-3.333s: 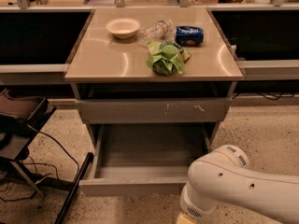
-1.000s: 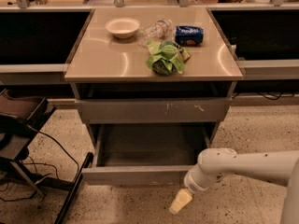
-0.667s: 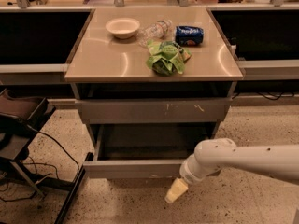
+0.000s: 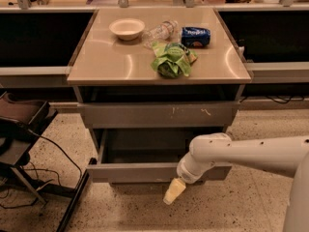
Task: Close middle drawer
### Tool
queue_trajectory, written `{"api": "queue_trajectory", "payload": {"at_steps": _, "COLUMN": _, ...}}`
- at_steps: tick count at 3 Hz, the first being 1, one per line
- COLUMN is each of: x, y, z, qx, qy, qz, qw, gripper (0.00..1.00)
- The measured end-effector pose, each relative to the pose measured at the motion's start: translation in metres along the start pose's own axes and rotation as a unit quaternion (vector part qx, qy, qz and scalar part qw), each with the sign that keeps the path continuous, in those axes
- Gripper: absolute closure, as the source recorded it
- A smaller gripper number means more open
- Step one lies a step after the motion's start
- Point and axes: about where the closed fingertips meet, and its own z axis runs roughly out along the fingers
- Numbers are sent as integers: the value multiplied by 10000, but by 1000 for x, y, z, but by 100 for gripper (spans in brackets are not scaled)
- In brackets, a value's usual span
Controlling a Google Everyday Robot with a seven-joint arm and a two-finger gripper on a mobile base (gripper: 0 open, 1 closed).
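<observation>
The middle drawer (image 4: 135, 172) is a wide grey metal drawer with a plain front panel. It stands pulled out below the cabinet top, and its grey box interior (image 4: 145, 146) is partly visible. My gripper (image 4: 174, 191) has a cream-coloured tip and hangs just below the lower edge of the drawer's front panel, right of its middle. My white arm (image 4: 251, 153) reaches in from the right, and its wrist lies against the front panel.
Above is a drawer front with pale scratch marks (image 4: 159, 114). The tan countertop (image 4: 106, 62) holds a white bowl (image 4: 126, 28), a clear bottle (image 4: 161, 32), a blue can (image 4: 195, 36) and a green bag (image 4: 171, 59). A dark chair (image 4: 19, 124) and floor cables (image 4: 43, 187) are at left.
My arm has swung left and in toward the drawer front. The middle drawer has slid partway back into the cabinet, so less of its interior shows.
</observation>
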Motion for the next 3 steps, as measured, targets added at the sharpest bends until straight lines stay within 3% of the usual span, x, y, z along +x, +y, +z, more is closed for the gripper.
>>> {"api": "queue_trajectory", "payload": {"at_steps": 1, "x": 15, "y": 15, "z": -20, "qx": 253, "qy": -177, "qz": 73, "qw": 9995, "gripper": 0}}
{"api": "queue_trajectory", "payload": {"at_steps": 2, "x": 38, "y": 39, "z": -60, "qx": 816, "qy": -400, "qz": 177, "qw": 9957, "gripper": 0}}
{"api": "queue_trajectory", "payload": {"at_steps": 3, "x": 63, "y": 65, "z": -68, "qx": 799, "qy": -314, "qz": 287, "qw": 9959, "gripper": 0}}
